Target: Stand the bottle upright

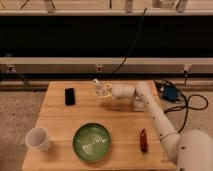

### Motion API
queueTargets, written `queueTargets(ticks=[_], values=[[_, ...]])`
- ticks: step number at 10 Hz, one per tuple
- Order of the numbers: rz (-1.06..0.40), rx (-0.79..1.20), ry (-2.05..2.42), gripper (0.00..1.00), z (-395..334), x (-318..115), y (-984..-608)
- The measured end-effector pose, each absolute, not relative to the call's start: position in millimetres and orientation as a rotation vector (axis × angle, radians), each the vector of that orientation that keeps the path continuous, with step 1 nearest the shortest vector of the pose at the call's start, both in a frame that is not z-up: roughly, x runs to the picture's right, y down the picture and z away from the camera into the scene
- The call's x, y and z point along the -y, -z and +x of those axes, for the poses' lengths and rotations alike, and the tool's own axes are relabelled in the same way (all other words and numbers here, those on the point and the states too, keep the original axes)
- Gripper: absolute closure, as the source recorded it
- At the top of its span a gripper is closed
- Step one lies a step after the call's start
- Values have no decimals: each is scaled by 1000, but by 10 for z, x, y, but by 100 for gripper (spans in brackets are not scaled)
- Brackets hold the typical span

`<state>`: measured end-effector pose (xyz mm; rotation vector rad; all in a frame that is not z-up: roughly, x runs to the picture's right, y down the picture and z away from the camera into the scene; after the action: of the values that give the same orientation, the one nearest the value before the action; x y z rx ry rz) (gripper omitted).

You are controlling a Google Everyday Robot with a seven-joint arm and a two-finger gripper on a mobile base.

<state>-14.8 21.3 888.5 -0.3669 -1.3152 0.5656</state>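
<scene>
One pincer [103, 93] grips one bottle [96, 85] near the table's [55, 120] far edge. One green bowl [92, 142] and one white cup [38, 139] stand apart.

Arm [152, 112]: all white, smooth rounded tube links, no exposed cables visible. Big domed white shoulder housing [194, 150] at the bottom right. Fat cylindrical wrist segment [124, 92] narrows into the hand [103, 92], paler with a yellowish tint, sitting over the far middle of the bench [55, 125].
</scene>
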Motion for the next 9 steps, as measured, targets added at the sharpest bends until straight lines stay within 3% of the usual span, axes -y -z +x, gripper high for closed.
queueTargets(ticks=[9], values=[[-345, 1334, -618, 100, -25, -209, -9120]])
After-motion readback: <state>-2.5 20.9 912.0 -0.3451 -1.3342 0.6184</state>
